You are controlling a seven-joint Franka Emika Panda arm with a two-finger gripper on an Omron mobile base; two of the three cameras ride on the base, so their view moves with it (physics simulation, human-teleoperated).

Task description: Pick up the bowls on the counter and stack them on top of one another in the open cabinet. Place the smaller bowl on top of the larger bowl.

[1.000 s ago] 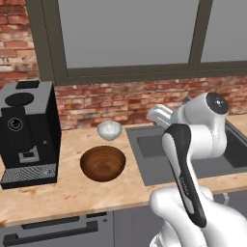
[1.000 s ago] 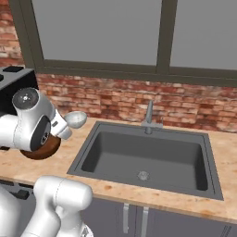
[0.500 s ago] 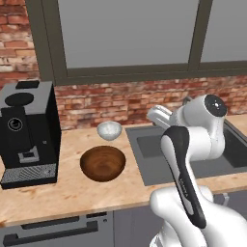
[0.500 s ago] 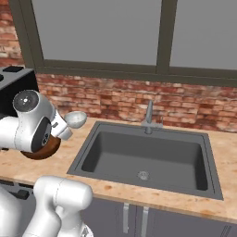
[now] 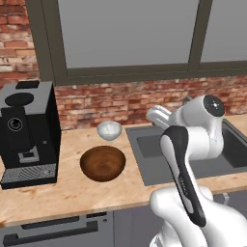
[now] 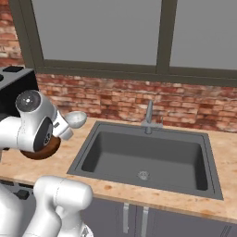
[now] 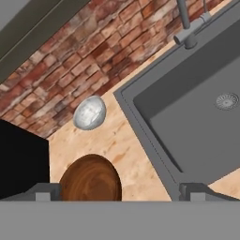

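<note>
Your gripper point(image 7: 120, 192) is fully open and holding nothing; its tips sit far apart at the bottom of the hand view, above the counter point(image 7: 126, 140). The brown wooden bowl point(image 7: 90, 179) lies below it, between the fingertips, closer to the one on that view's left. The white bowl point(image 7: 89, 113) sits farther out from the gripper, near the brick wall point(image 7: 93, 56), apart from the brown one. The sink point(image 7: 197, 112) is off to the gripper's side, its faucet point(image 7: 187, 28) at the far edge. A black coffee machine point(image 5: 29, 132) stands on the far side of the bowls from the sink.
</note>
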